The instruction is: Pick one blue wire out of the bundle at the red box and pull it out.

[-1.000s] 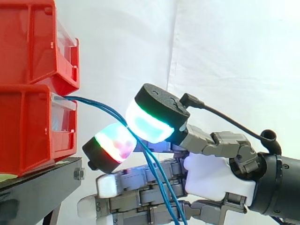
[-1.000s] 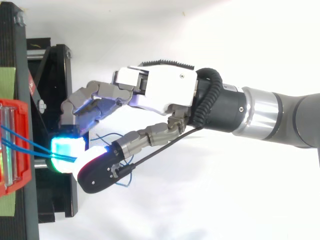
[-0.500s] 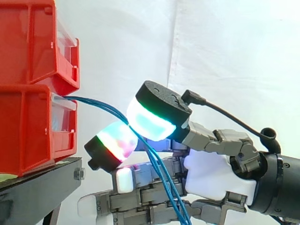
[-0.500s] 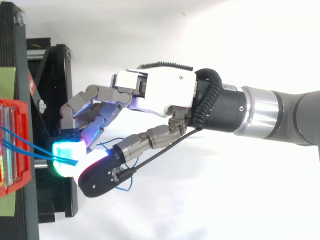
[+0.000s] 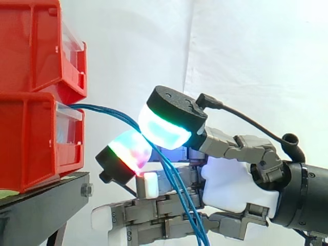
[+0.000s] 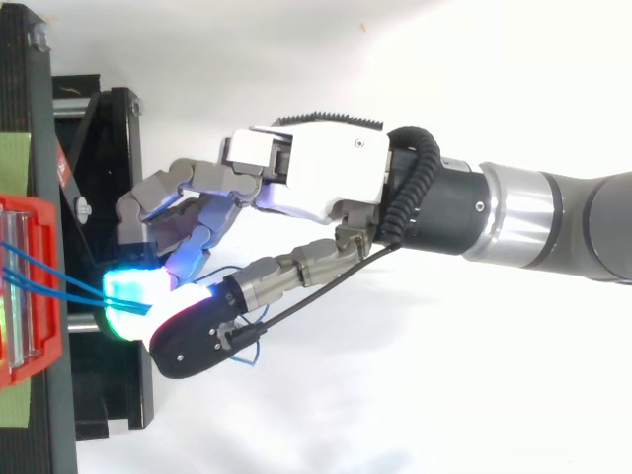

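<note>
Side view: blue wires (image 5: 97, 107) leave the lower red bin (image 5: 31, 143) at mid-left | two glowing fingers (image 5: 164, 129) of the hand (image 5: 233, 184) curl and pinch them | I can't tell how many are caught | wires cut off at bottom edge | black stand (image 5: 41, 205) lower left

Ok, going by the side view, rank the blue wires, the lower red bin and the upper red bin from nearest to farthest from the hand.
1. blue wires: pinched between the glowing pads of the hand, touching it.
2. lower red bin: left of the pads, about level with them.
3. upper red bin: stacked on the lower one, up and left, farthest.
</note>
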